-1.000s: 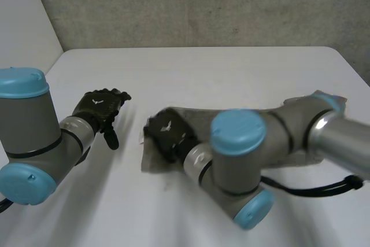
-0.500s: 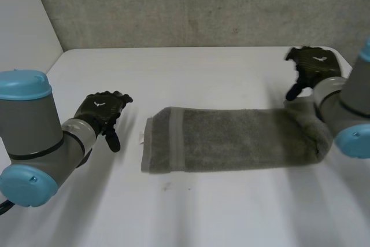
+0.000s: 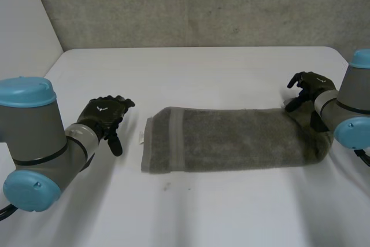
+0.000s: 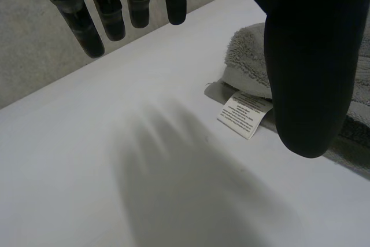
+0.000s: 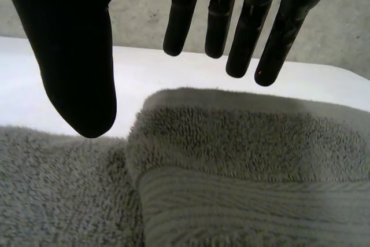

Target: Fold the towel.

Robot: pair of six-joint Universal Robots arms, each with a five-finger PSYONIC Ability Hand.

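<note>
head view: the towel (image 3: 231,140) lies on the desk (image 3: 202,70) as a long folded strip, running nine to three o'clock. my left hand (image 3: 103,115) hovers just off its nine o'clock end and my right hand (image 3: 309,85) sits by its three o'clock end. i judge they flank it for an end-to-end fold.
left wrist view: my fingers hang straight and apart, holding nothing, with the towel's label (image 4: 245,114) beside my thumb.
right wrist view: fingers straight and empty above the towel's doubled end.
</note>
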